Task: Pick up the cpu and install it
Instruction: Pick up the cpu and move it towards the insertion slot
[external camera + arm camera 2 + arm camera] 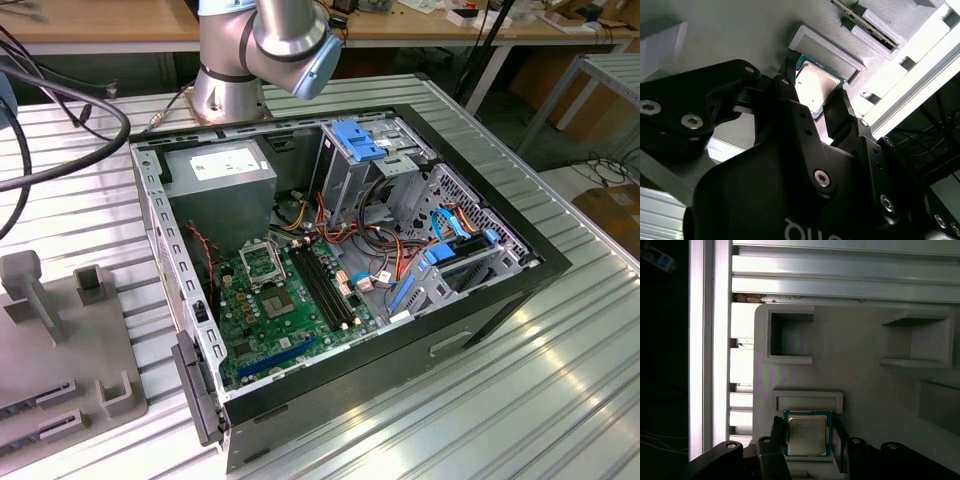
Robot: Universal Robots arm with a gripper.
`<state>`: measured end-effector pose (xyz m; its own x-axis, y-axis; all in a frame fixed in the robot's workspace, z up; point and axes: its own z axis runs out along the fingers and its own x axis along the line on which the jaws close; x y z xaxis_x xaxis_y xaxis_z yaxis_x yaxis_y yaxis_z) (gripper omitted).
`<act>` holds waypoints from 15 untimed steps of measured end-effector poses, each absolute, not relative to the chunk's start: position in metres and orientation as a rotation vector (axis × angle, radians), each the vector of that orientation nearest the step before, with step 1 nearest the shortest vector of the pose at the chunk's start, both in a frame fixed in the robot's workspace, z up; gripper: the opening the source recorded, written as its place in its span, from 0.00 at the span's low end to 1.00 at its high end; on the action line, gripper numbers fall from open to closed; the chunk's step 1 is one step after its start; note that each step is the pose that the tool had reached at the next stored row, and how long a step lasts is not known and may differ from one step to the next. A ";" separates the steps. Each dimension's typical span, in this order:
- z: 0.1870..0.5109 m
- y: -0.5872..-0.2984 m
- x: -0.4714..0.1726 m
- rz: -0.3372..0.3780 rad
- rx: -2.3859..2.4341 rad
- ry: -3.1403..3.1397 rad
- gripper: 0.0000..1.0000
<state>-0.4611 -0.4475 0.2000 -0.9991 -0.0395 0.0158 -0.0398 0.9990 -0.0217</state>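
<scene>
Cpu (807,434) sits between the tool (807,440) fingers — gripped.

No readable text, labels or numbers except part of the white logo on the gripper

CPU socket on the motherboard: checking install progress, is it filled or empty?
Empty: the black square CPU socket holds no chip; the silver-topped square cpu sits between the gripper fingers at the grey tray.

Claw (807,432) points down — black fingers (774,432) closed on the cpu.
</scene>
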 end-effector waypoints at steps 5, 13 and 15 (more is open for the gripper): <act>0.203 -0.447 -0.460 0.034 0.062 -3.119 0.48; 0.198 -0.447 -0.460 0.034 0.061 -3.119 0.48; 0.197 -0.447 -0.460 0.034 0.060 -3.119 0.48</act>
